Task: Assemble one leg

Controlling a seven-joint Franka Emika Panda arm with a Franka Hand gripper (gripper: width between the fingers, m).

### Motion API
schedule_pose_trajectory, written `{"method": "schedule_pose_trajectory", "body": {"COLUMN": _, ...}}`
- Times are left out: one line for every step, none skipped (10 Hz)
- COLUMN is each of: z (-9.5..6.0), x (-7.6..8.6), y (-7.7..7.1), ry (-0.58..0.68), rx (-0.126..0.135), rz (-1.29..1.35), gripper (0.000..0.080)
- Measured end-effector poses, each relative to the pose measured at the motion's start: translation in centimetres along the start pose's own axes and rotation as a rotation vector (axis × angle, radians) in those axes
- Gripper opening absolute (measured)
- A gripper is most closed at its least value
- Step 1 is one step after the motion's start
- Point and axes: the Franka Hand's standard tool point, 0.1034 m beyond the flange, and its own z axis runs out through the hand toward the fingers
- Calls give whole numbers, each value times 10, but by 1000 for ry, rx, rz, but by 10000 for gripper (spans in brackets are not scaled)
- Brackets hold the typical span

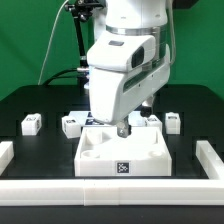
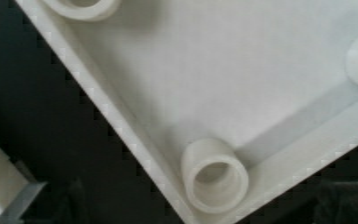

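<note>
Exterior view: four legs are lying in a row on the black table [image 1: 30,100], all apart from the gripper [image 1: 122,128]. The leftmost leg [image 1: 32,124] is sitting well out at the gripper's 9 o'clock. The second leg [image 1: 70,125] is nearer, also at 9 o'clock. The third leg [image 1: 150,121] is just beside the gripper at 2 o'clock, and the rightmost leg [image 1: 172,121] is further out at 3 o'clock. The gripper is hanging over the back edge of the one tabletop [image 1: 95,165]. Its fingers are dark and tiny, but they are apart. The legs are showing only in the exterior view. The wrist view is showing the tabletop's inner face close up, with three round sockets: near socket [image 2: 208,178], far socket [image 2: 87,8], and one cut off at the right edge.
</note>
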Motion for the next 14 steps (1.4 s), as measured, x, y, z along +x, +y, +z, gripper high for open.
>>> {"method": "schedule_pose_trajectory", "body": {"z": 0, "x": 0, "y": 0, "ry": 0, "rx": 0, "rz": 0, "gripper": 650}}
{"method": "schedule_pose_trajectory", "body": {"z": 0, "x": 0, "y": 0, "ry": 0, "rx": 0, "rz": 0, "gripper": 650}}
{"method": "schedule_pose_trajectory", "body": {"z": 0, "x": 0, "y": 0, "ry": 0, "rx": 0, "rz": 0, "gripper": 650}}
{"method": "schedule_pose_trajectory", "body": {"z": 0, "x": 0, "y": 0, "ry": 0, "rx": 0, "rz": 0, "gripper": 650}}
{"method": "schedule_pose_trajectory", "body": {"z": 0, "x": 0, "y": 0, "ry": 0, "rx": -1, "rz": 0, "gripper": 650}}
{"method": "schedule_pose_trajectory", "body": {"z": 0, "x": 0, "y": 0, "ry": 0, "rx": -1, "rz": 0, "gripper": 650}}
{"method": "schedule_pose_trajectory", "body": {"z": 0, "x": 0, "y": 0, "ry": 0, "rx": -1, "rz": 0, "gripper": 650}}
{"method": "schedule_pose_trajectory", "body": {"z": 0, "x": 0, "y": 0, "ry": 0, "rx": 0, "rz": 0, "gripper": 650}}
{"method": "schedule_pose_trajectory", "body": {"z": 2, "x": -3, "y": -1, "ry": -1, "rx": 1, "rz": -39, "gripper": 650}}
{"method": "schedule_pose_trajectory", "body": {"z": 8, "x": -8, "y": -6, "ry": 10, "rx": -19, "rz": -93, "gripper": 650}}
{"method": "schedule_pose_trajectory", "body": {"z": 14, "x": -14, "y": -16, "ry": 15, "rx": -27, "rz": -135, "gripper": 650}}
{"method": "schedule_pose_trajectory", "body": {"z": 15, "x": -20, "y": -22, "ry": 8, "rx": -23, "rz": -207, "gripper": 650}}
{"method": "schedule_pose_trajectory", "body": {"z": 13, "x": -24, "y": -23, "ry": 10, "rx": -33, "rz": -309, "gripper": 650}}
{"method": "schedule_pose_trajectory", "body": {"z": 11, "x": -25, "y": -26, "ry": 15, "rx": -46, "rz": -312, "gripper": 650}}
